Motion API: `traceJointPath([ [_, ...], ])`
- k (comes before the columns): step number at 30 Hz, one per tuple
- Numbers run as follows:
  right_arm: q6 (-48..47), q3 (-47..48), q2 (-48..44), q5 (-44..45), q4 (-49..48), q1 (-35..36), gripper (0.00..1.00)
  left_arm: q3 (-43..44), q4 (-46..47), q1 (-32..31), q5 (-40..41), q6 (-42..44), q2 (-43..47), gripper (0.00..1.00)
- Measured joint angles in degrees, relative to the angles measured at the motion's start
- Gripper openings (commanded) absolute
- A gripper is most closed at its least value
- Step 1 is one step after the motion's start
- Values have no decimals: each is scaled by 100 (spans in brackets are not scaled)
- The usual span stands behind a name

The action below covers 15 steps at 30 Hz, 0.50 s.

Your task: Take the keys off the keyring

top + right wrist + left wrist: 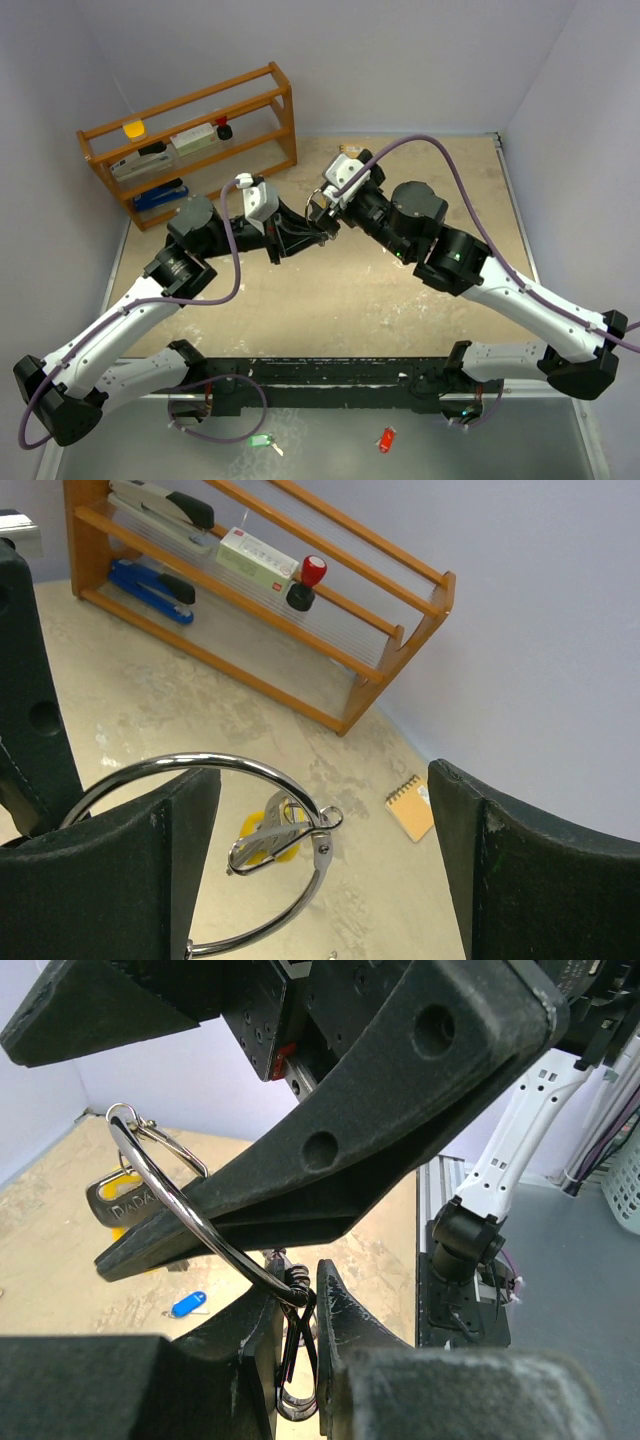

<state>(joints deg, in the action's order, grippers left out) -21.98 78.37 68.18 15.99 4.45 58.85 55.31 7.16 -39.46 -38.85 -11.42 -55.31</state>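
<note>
The keyring point(230, 760) hangs in the air above the middle of the bench point(330, 300), held between the two arms. It is a thin silver wire loop. From a small link on its right side in the right wrist view hang the keys point(265, 840), a silver piece with something yellow just behind it. The left wrist view also shows a dark-headed key point(120, 1205) with raised letters under the top of the loop.

The left hand point(298, 1295) is clamped on the keyring, its two fingers pressed together on the lower part of the wire. The right hand point(320, 790) stands with its fingers far apart and grips nothing. Its left finger point(150, 870) lies across the loop and hides part of it. Whether that finger passes through the keyring cannot be told from these views.

A blue key tag point(188, 1304) lies flat on the bench below the hands, apart from the ring. A small orange notepad point(410, 805) lies on the bench near the back wall. A wooden rack point(190, 140) stands in the far left corner, holding staplers, a white box and a red-topped stamp point(305, 580). A green tag point(260, 440) and a red tag point(386, 438) lie on the grey surface in front of the arm bases, well apart from the keyring.
</note>
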Motion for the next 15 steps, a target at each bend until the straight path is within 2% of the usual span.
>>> traceJointPath([
  [6,-17,-162,-354,0,9,0,84,31,232,-2,-254,-168,9,0],
  [15,-55,-227,-503,-46,2,13,73,37,575,-7,-492,-455,15,0],
])
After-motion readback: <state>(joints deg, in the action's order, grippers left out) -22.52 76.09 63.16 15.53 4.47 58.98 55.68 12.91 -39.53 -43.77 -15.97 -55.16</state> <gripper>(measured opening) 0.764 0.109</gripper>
